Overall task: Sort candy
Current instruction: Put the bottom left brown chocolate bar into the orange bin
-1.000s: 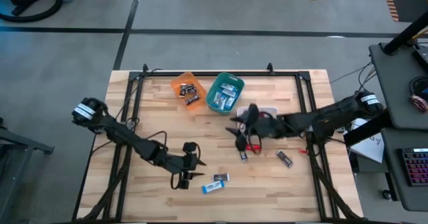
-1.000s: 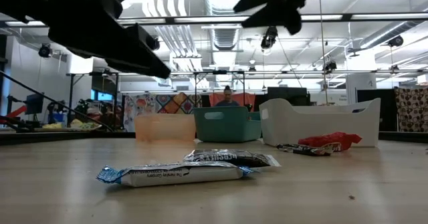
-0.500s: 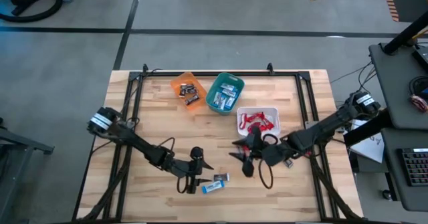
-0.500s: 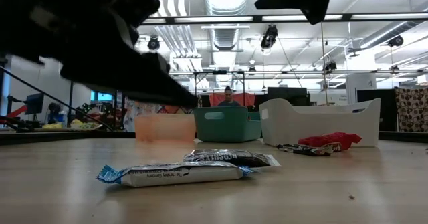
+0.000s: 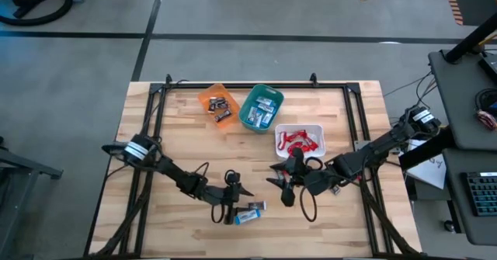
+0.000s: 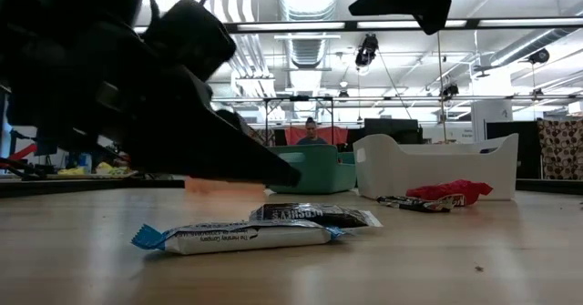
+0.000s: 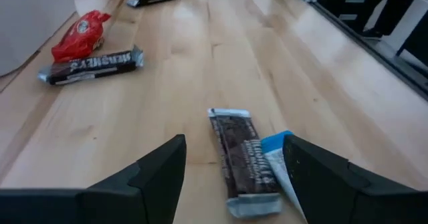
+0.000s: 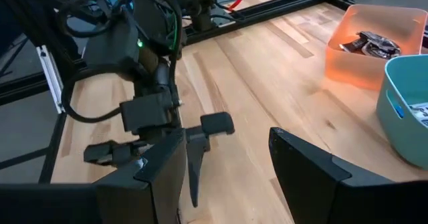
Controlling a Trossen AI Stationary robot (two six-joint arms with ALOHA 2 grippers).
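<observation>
High view: left gripper (image 5: 233, 211), fingers spread, hovers at the dark bar (image 7: 241, 155) and blue-and-white bar (image 5: 250, 216) on the table (image 5: 178, 136). Right gripper (image 5: 281, 184), also spread, apparently empty, hangs near the white bin (image 5: 281, 130) of red candy (image 5: 299, 141).

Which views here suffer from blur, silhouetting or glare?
Low view: the left arm is a black, blurred mass against bright ceiling lights, while the blue-and-white candy bar stays sharp. Left wrist view: glare streaks the wooden table, and the red candy is soft. High view: evenly lit.
</observation>
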